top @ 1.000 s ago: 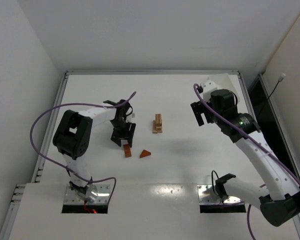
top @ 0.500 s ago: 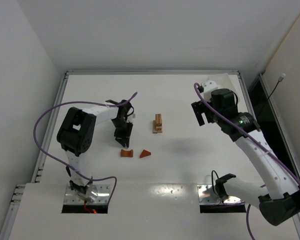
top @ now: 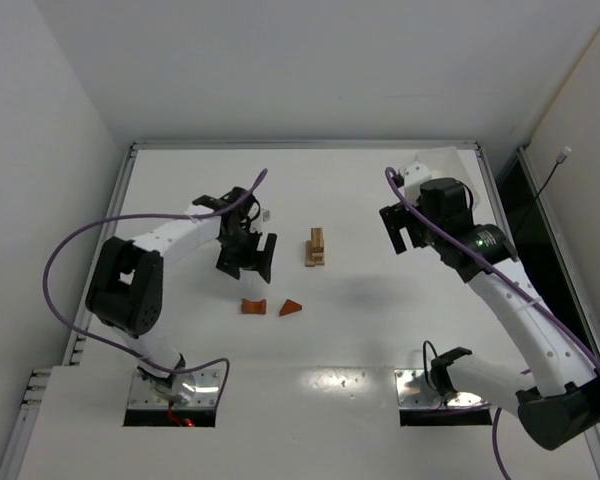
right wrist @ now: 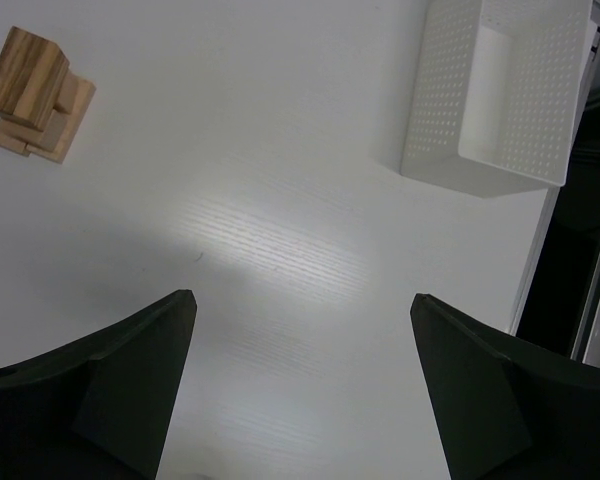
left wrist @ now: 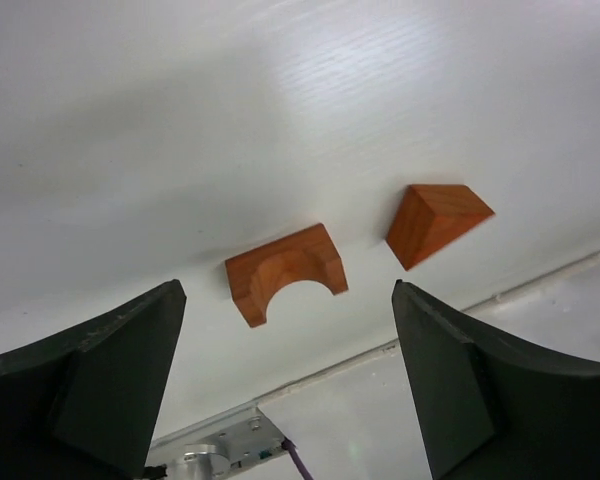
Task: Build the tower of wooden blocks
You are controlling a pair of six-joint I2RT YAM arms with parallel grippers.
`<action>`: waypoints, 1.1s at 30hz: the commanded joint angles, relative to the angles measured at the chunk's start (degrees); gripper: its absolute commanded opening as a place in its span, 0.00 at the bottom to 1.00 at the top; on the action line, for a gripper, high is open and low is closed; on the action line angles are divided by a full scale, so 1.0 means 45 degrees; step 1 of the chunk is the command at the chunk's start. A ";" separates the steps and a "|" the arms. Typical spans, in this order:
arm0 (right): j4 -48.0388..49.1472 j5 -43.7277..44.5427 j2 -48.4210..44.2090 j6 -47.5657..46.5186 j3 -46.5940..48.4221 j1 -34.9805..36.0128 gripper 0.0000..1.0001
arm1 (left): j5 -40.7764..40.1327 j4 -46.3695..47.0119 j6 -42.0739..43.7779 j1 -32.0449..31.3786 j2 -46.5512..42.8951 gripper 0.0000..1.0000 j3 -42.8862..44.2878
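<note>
Arch blk (left wrist: 285,272), wedge (left wrist: 435,222) nr table edge (left wrist: 500,297)

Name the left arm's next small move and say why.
Probably bring the left gripper down over the arch block and close on it. Its jaws are open and empty. The arch block lies free on the table beside the wedge, framed between the fingers in the wrist view. The tower has only tan blocks so far.
</note>
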 commanded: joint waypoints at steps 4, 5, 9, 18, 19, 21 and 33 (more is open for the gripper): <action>0.0252 -0.0564 -0.0267 -0.0014 -0.0469 -0.0040 0.87 | 0.1780 -0.0477 0.2999 -0.0127 -0.1458 0.83 0.0028; 0.0252 -0.0701 -0.0403 -0.0131 -0.0624 -0.0040 0.87 | 0.1782 -0.0654 0.3409 -0.0475 -0.1459 0.82 0.0028; 0.0252 -0.1013 -0.0521 -0.0250 -0.0859 -0.0040 0.87 | 0.0945 -0.1825 0.5364 -0.0907 -0.0836 0.78 0.0476; 0.0486 -0.1601 -0.0892 -0.0367 -0.1347 -0.0040 0.87 | 0.0025 -0.1751 0.9992 -0.1553 -0.1790 0.70 -0.0710; 0.0486 -0.1717 -0.0892 -0.0367 -0.1348 -0.0040 0.87 | 0.0024 -0.1595 1.0808 -0.1669 -0.1965 0.70 -0.0907; 0.0486 -0.1718 -0.0892 -0.0367 -0.1348 -0.0040 0.87 | -0.0113 -0.0775 1.1804 -0.1670 -0.2493 0.70 -0.1629; 0.0486 -0.1718 -0.0892 -0.0367 -0.1465 -0.0273 0.87 | 0.0161 0.2036 1.3453 -0.2217 -0.2066 0.67 -0.3333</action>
